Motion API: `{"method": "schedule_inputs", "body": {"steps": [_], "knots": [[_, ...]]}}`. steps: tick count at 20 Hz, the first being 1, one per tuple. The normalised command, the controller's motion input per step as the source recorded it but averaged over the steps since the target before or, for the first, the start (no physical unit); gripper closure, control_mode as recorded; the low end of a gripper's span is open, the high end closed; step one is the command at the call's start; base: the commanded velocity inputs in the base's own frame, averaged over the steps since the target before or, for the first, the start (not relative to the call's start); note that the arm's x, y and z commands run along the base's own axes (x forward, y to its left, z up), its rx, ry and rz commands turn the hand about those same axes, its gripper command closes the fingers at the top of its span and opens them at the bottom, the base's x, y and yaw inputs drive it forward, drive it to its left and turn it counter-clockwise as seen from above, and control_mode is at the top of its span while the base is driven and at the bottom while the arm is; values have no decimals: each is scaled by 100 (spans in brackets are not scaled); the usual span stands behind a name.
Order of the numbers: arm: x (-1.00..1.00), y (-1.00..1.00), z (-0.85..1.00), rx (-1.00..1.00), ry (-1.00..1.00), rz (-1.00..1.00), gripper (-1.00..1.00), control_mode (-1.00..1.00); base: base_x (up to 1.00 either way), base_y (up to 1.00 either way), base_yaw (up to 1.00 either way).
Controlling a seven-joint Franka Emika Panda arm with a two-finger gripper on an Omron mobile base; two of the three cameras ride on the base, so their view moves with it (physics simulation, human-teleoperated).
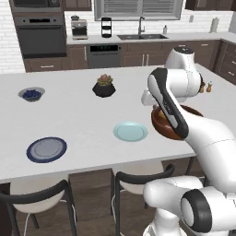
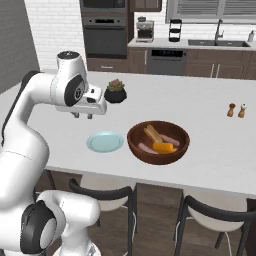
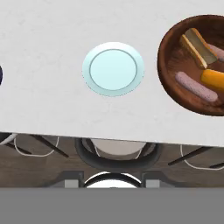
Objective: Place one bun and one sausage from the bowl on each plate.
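Gripper (image 2: 83,115): hangs above the counter (image 2: 210,130), up and left of the teal plate (image 2: 105,141); fingers apart, seemingly empty, though they are small here.
Bowl (image 2: 158,142): just right of the teal plate, holding two buns (image 3: 197,45) and sausages (image 3: 195,86).
Navy-rimmed plate (image 1: 46,149): well left, bare.

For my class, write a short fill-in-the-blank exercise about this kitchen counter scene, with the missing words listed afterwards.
1. Both golden-orange buns and the pinkish-brown sausages lie inside the large round dark wooden ______.
2. The round pale teal plate has ______ food on it.
3. The grey-blue plate with the navy rim lies on the white ______.
4. In the right base view, the pale teal plate lies to the ______ of the bowl.

Missing words: bowl; no; counter; left
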Motion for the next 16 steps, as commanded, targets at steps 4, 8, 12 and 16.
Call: {"method": "schedule_inputs", "body": {"steps": [4,8,12,16], "knots": [[-1,0,0,0,1,-2,-100,-100,0,0,0],[-21,-60,-2,0,0,-35,-100,-100,0,0,0],[-34,-76,-3,0,0,-30,-100,-100,0,0,0],[-21,-99,-2,0,1,-27,-100,-100,0,0,0]]}}
